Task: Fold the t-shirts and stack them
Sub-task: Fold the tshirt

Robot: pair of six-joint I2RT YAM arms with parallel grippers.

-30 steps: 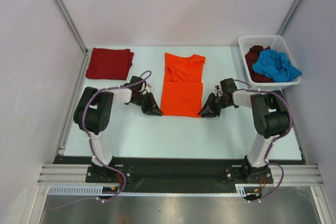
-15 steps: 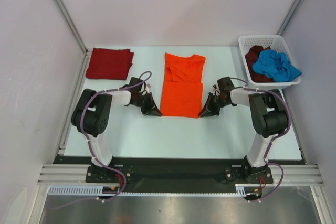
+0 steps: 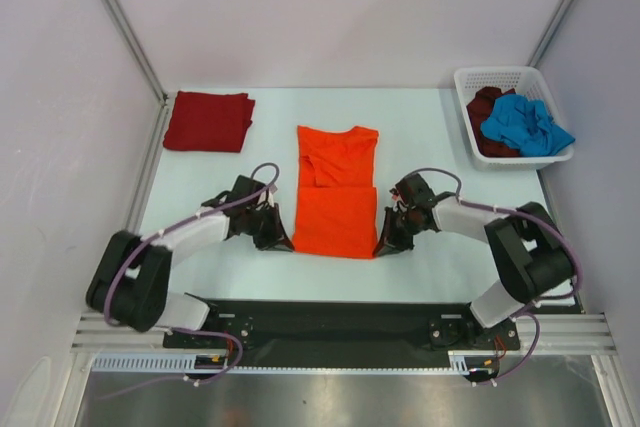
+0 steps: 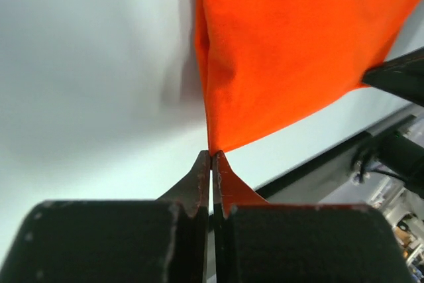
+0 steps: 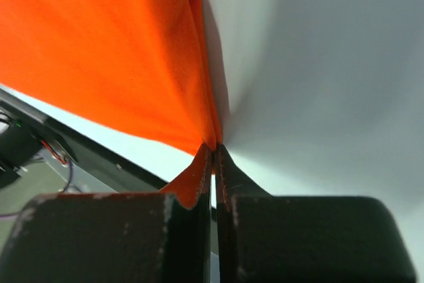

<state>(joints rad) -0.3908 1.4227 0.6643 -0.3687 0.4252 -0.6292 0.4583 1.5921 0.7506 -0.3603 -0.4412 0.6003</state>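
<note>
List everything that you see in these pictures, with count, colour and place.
table: one, pale, under everything
basket: one, white, far right corner
orange t-shirt: one, bright orange, table middle, partly folded
dark red t-shirt: one, dark red, folded, far left corner
blue t-shirt: one, blue, crumpled in the basket
maroon t-shirt: one, dark maroon, in the basket, beside the blue
left gripper: one, black, shut on the orange t-shirt's near left corner
right gripper: one, black, shut on its near right corner

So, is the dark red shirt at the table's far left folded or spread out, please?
Folded: the dark red shirt lies as a compact rectangle, no sleeves showing.
</note>
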